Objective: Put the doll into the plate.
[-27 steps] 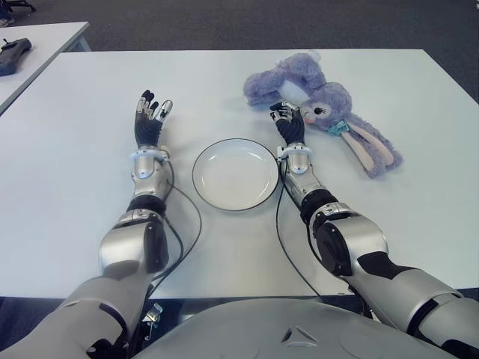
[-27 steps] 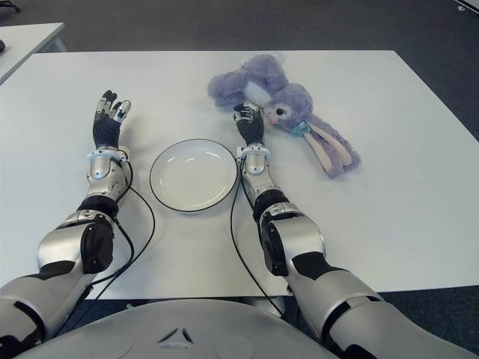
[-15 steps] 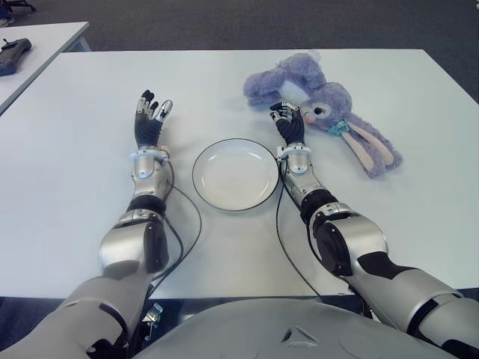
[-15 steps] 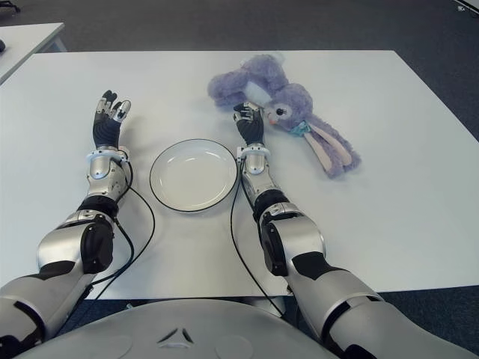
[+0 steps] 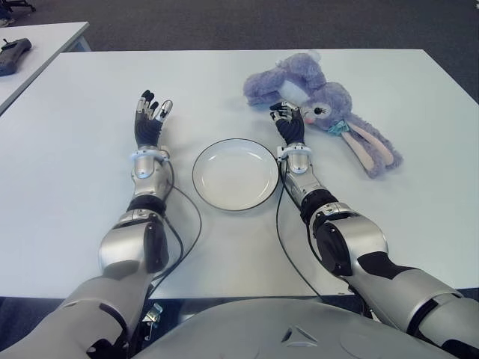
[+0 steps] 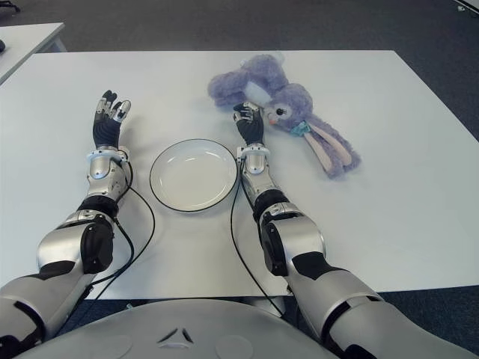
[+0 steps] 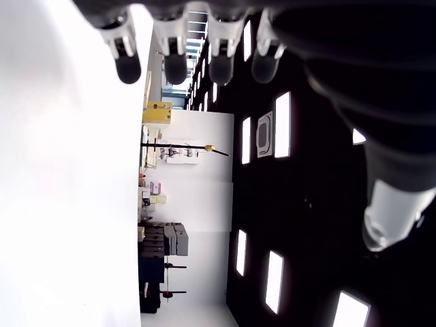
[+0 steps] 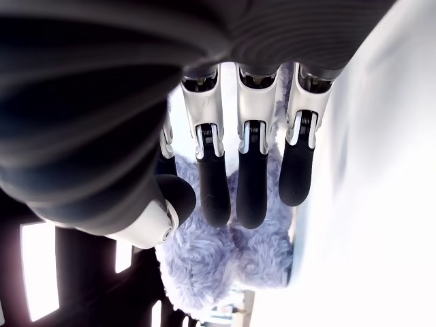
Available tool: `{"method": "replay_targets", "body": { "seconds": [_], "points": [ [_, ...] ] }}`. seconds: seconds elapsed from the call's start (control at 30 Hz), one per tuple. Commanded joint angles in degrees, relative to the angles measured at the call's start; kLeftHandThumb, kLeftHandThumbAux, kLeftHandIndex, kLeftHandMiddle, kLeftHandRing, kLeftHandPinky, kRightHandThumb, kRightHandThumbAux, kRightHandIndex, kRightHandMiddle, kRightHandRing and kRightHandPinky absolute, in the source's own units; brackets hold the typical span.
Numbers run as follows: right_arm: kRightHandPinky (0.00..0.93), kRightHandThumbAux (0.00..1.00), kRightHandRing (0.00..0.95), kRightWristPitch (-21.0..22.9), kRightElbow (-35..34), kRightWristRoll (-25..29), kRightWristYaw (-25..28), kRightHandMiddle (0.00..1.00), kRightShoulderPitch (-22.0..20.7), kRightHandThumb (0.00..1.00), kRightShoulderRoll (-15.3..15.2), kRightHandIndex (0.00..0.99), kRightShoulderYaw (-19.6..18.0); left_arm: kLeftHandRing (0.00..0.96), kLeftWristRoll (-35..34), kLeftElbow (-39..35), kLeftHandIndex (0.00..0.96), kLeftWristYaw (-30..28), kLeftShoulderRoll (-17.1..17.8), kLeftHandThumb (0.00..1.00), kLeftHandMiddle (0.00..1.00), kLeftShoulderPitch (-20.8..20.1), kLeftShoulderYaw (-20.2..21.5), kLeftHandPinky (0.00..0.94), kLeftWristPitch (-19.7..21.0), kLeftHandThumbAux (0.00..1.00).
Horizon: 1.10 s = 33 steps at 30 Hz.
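Note:
A purple plush rabbit doll [image 5: 318, 96] with long pink-lined ears lies on the white table [image 5: 224, 239], beyond and to the right of a white plate [image 5: 236, 173] with a dark rim. My right hand [image 5: 287, 120] stands just in front of the doll with its fingers spread and holding nothing; the right wrist view shows the fingertips [image 8: 251, 197] close to the purple fur [image 8: 204, 266]. My left hand [image 5: 150, 116] is open to the left of the plate, fingers pointing away from me.
A second white table [image 5: 37, 37] with a dark device [image 5: 13, 54] stands at the far left. Thin black cables [image 5: 183, 239] run along both forearms beside the plate. Dark carpet lies beyond the table's far edge.

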Motion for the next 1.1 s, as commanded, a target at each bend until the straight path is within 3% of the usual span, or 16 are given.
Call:
{"method": "replay_targets", "body": {
  "seconds": [0.03, 0.33, 0.5, 1.1],
  "points": [
    [0.321, 0.737, 0.349, 4.8, 7.3, 1.3, 1.4, 0.355, 12.4, 0.696, 2.0, 0.41, -1.3, 0.029, -1.6, 7.5, 0.021, 0.2, -8.9, 0.0, 0.044, 16.6, 0.7, 0.035, 1.2, 0.587],
    [0.314, 0.739, 0.348, 2.6, 6.5, 3.0, 1.9, 0.354, 10.9, 0.689, 1.4, 0.408, -3.0, 0.027, -1.6, 7.5, 0.022, 0.3, -8.8, 0.0, 0.041, 16.6, 0.7, 0.034, 1.4, 0.589],
    [0.36, 0.742, 0.359, 1.3, 6.0, 3.8, 2.1, 0.356, 9.0, 0.682, 1.6, 0.405, -3.7, 0.028, -1.5, 7.5, 0.022, 0.4, -8.7, 0.0, 0.043, 16.7, 0.6, 0.039, 1.5, 0.59],
    [0.338, 0.743, 0.341, -9.1, 3.0, 6.1, 5.0, 0.329, 4.9, 0.676, 2.2, 0.4, -4.1, 0.03, -1.9, 7.3, 0.017, 0.0, -8.4, 0.0, 0.047, 16.6, 0.9, 0.038, 2.1, 0.604]
  ]
}}
